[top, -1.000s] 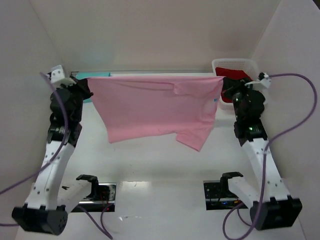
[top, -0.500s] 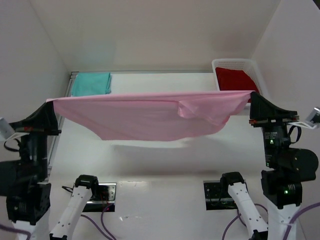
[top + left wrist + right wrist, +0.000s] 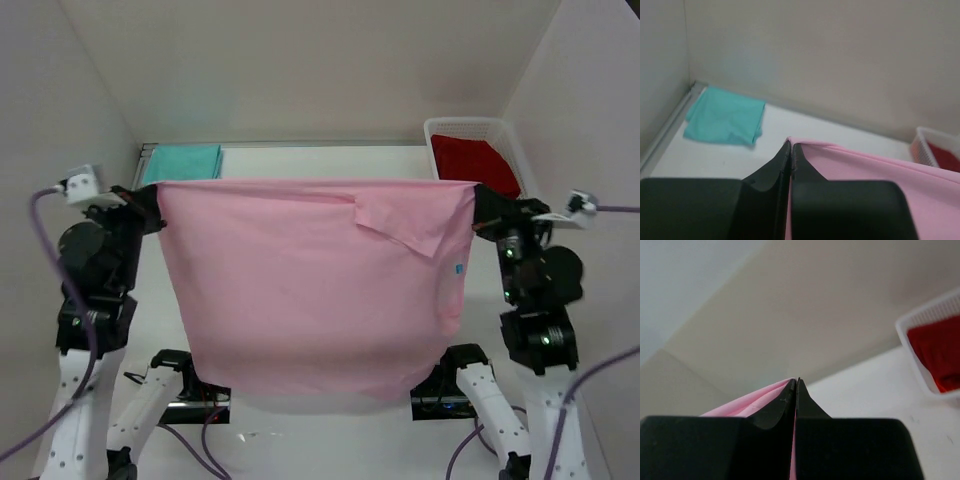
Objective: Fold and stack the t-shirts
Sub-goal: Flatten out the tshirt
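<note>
Hanging above the desk (image 3: pixel 300 162), pink shirt (image 3: pixel 310 290) now drapes full-length; half a second ago it was stretched wide and shallow. Judging it ready to lay flat, no fold yet. Teal shirt (image 3: pixel 182 163) lies far-left, red shirt (image 3: pixel 474 160) in basket (image 3: pixel 470 125). Left claw (image 3: pixel 150 195) and right claw (image 3: pixel 480 200) each pinch a top corner.

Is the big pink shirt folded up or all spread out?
Spread out: the light pink cloth t-shirt hangs wide between the left gripper and right gripper.

Plain light pink shirt (image 3: pixel 300 290), teal shirt (image 3: pixel 182 165), red shirt (image 3: pixel 478 160), white basket (image 3: pixel 470 122).
</note>
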Motion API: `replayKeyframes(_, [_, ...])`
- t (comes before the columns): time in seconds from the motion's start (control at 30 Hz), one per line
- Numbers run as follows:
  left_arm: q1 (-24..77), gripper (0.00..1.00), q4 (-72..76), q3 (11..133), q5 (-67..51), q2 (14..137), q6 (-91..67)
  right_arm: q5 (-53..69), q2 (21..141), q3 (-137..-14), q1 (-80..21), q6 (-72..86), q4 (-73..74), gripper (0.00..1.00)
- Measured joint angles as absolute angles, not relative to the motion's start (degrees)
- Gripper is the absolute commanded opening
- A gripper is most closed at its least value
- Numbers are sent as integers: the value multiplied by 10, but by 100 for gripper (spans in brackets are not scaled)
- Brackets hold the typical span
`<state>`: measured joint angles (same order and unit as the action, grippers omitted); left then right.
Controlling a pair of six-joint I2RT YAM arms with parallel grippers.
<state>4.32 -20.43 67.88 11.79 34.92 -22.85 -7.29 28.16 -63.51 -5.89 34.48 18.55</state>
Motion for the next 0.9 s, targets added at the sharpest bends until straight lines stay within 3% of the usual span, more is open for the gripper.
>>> replayKeyframes(0.3, [43,0,-141,488,143,416,-245,-99,404,-375,-59,393,109,0])
replayKeyframes(0.57, [43,0,-51,460,152,540,-257,-122,456,-335,-59,399,17,0])
replayKeyframes(0.9, [43,0,22,489,154,713,-254,-143,606,-323,-59,403,-99,0])
